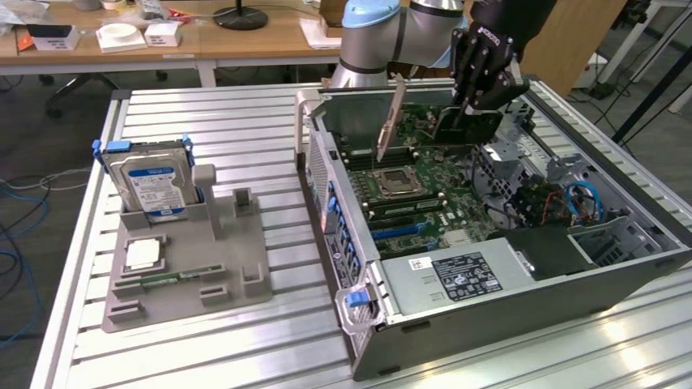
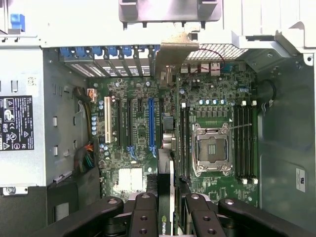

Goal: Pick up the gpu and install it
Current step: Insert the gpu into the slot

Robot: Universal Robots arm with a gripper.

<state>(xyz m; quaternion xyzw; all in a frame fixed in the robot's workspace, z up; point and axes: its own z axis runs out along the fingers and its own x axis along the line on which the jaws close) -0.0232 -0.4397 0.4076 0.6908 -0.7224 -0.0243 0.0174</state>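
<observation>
My gripper (image 1: 477, 104) is shut on the gpu (image 1: 467, 128), a green and black card held on edge above the open computer case (image 1: 519, 312). Its silver end bracket (image 1: 390, 121) points down toward the case's rear wall. In the wrist view the gpu (image 2: 166, 168) shows edge-on between my fingers (image 2: 147, 213), with the bracket (image 2: 171, 53) at its far end. The card hangs over the motherboard (image 2: 128, 148), roughly in line with the gap between the blue slot (image 2: 151, 123) and the memory slots. It stands clear of the board.
The CPU socket (image 2: 212, 148) lies beside the card's line and a white slot (image 2: 107, 118) beyond the blue one. The power supply (image 1: 454, 275) fills the case's near end. On the exterior view's left, a grey holder (image 1: 227, 267) carries a blue-labelled hard drive (image 1: 151, 182).
</observation>
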